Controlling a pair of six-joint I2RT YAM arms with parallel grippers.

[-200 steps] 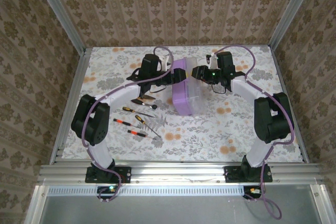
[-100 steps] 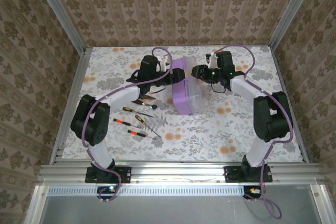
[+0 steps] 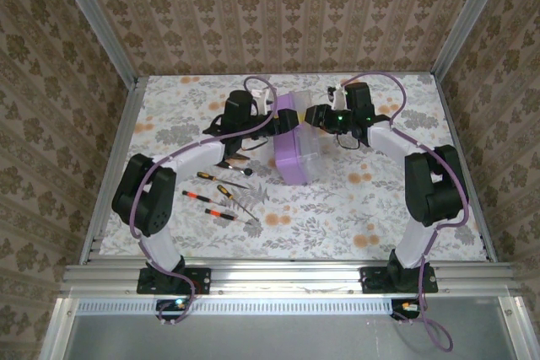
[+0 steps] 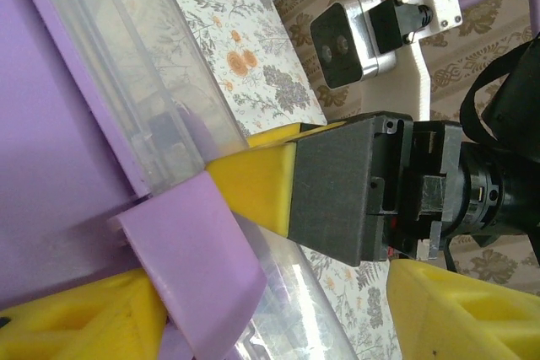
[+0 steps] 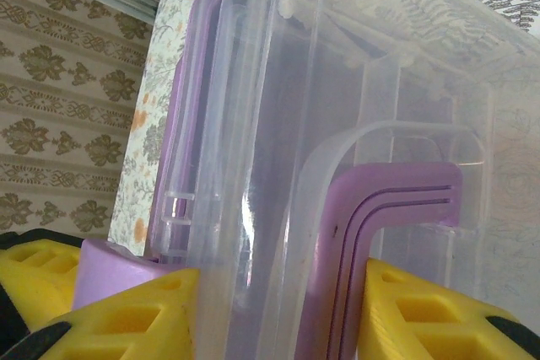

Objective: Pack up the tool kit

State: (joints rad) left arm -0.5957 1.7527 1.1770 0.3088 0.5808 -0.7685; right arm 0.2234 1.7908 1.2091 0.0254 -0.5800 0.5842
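The tool kit's purple box point(image 3: 294, 147) with its clear lid point(image 5: 278, 82) sits mid-table, its far end between both grippers. My right gripper point(image 5: 283, 314) is shut on the lid; one finger presses the clear edge, the other the purple handle point(image 5: 371, 208). My left gripper point(image 4: 278, 314) is open at the box's left far corner. One finger touches a purple latch point(image 4: 194, 250) and the other stands well apart. In the top view the left gripper point(image 3: 285, 121) faces the right gripper point(image 3: 314, 115) across the box. Orange-handled pliers point(image 3: 230, 160) and black-orange screwdrivers point(image 3: 221, 194) lie left of the box.
The floral tablecloth point(image 3: 363, 208) covers the table, bounded by metal rails point(image 3: 114, 166) and patterned walls. The tools lie beside the left forearm point(image 3: 190, 153). The right gripper's finger point(image 4: 253, 179) and wrist camera point(image 4: 350, 35) sit close in front of my left gripper.
Both grippers and the box's far end have barely moved. The loose tools have not moved.
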